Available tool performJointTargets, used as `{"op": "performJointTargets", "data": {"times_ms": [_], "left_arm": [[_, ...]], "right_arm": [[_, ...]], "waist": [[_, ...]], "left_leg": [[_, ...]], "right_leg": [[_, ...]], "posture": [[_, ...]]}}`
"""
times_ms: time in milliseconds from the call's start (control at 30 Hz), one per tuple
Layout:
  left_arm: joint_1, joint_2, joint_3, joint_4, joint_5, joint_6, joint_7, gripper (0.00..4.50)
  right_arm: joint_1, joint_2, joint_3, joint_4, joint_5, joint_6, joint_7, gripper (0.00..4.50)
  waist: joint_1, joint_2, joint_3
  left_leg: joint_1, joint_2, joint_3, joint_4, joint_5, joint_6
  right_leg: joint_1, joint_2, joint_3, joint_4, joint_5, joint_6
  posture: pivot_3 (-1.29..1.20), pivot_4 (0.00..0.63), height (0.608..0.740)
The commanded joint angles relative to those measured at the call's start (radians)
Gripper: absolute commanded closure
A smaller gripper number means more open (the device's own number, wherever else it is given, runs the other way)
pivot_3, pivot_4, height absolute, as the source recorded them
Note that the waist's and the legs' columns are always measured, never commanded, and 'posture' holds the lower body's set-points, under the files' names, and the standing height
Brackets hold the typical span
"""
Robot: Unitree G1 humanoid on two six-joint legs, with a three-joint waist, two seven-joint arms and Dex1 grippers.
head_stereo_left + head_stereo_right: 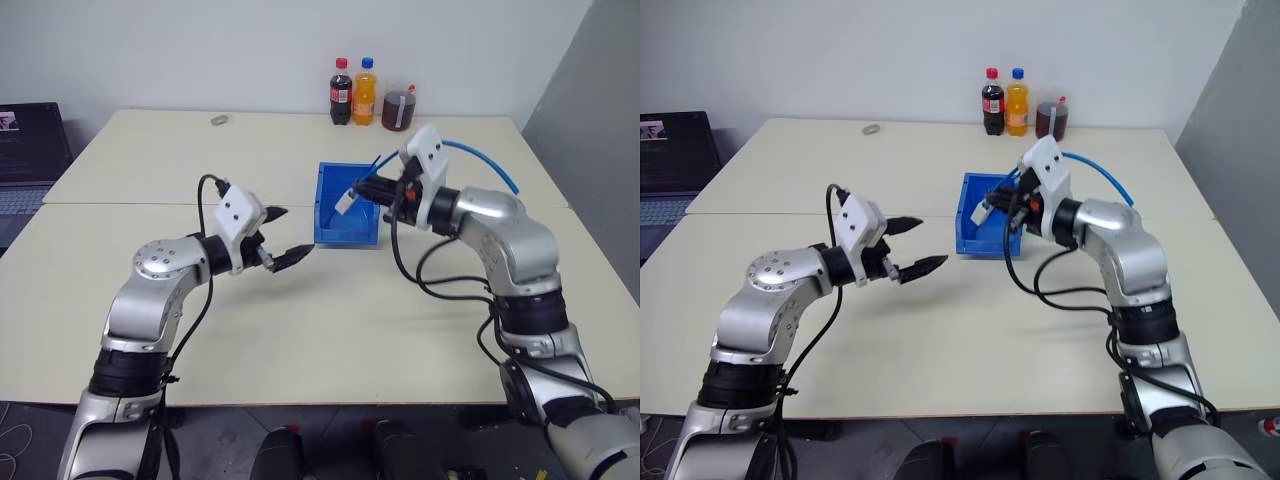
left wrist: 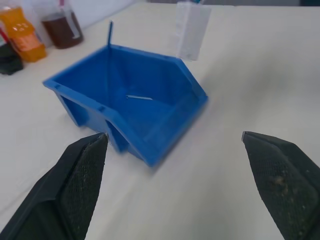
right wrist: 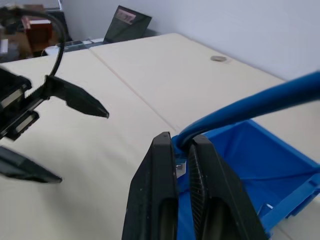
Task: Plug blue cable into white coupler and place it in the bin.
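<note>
Right gripper [image 3: 181, 150] is clamped on the blue cable [image 1: 480, 155], which arcs back over its arm. The white coupler [image 1: 344, 199] hangs at the cable's end above the bin [image 1: 340, 232]. Left gripper [image 1: 282, 236] is spread wide and empty, at eight o'clock from the bin, apart from it. Bottles [image 1: 353, 92] stand at twelve o'clock.

Even indoor light, soft shadows, slight motion blur near wrist cameras
</note>
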Motion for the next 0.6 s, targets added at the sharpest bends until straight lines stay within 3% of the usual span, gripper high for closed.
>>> {"op": "performJointTargets", "data": {"times_ms": [33, 133, 200, 333, 600], "left_arm": [[-0.079, -0.026, -0.027, 0.020, 0.030, 0.006, 0.056, 0.00], [-0.130, -0.044, -0.043, 0.071, 0.059, -0.009, 0.091, 0.00], [-0.152, -0.055, -0.043, 0.095, 0.058, -0.007, 0.103, 0.00], [-0.164, -0.063, -0.050, 0.115, 0.062, -0.018, 0.105, 0.00], [-0.159, -0.068, -0.053, 0.132, 0.070, -0.037, 0.103, 0.00]], "right_arm": [[-0.182, 0.031, -0.015, 0.346, -0.040, -0.147, -0.047, 4.47], [-0.298, 0.046, -0.007, 0.591, -0.070, -0.226, -0.047, 4.47], [-0.348, 0.047, 0.006, 0.698, -0.091, -0.256, -0.030, 3.77], [-0.406, 0.022, 0.036, 0.836, -0.138, -0.296, 0.022, 2.89], [-0.412, -0.082, 0.130, 0.844, -0.231, -0.305, 0.233, 1.03]], "waist": [[0.001, 0.000, 0.001], [0.002, -0.001, 0.002], [0.003, -0.001, 0.002], [0.005, 0.000, 0.002], [0.007, 0.000, 0.002]], "left_leg": [[-0.001, 0.000, 0.000, 0.000, 0.000, 0.000], [-0.003, 0.000, 0.001, 0.000, 0.000, 0.000], [-0.003, -0.001, 0.002, -0.001, 0.000, 0.000], [-0.014, -0.001, 0.003, -0.001, 0.000, -0.001], [-0.017, -0.003, 0.004, 0.000, -0.001, -0.003]], "right_leg": [[-0.001, 0.000, 0.000, 0.000, 0.001, -0.001], [-0.003, 0.000, 0.001, 0.000, 0.003, -0.004], [-0.004, -0.001, 0.001, 0.000, 0.003, -0.005], [-0.014, -0.003, 0.001, 0.000, 0.003, -0.005], [-0.016, -0.005, 0.001, 0.000, 0.003, -0.005]], "posture": [[0.00, 0.150, 0.740], [0.00, 0.150, 0.740], [0.00, 0.150, 0.740], [0.00, 0.150, 0.740], [0.00, 0.150, 0.740]]}}
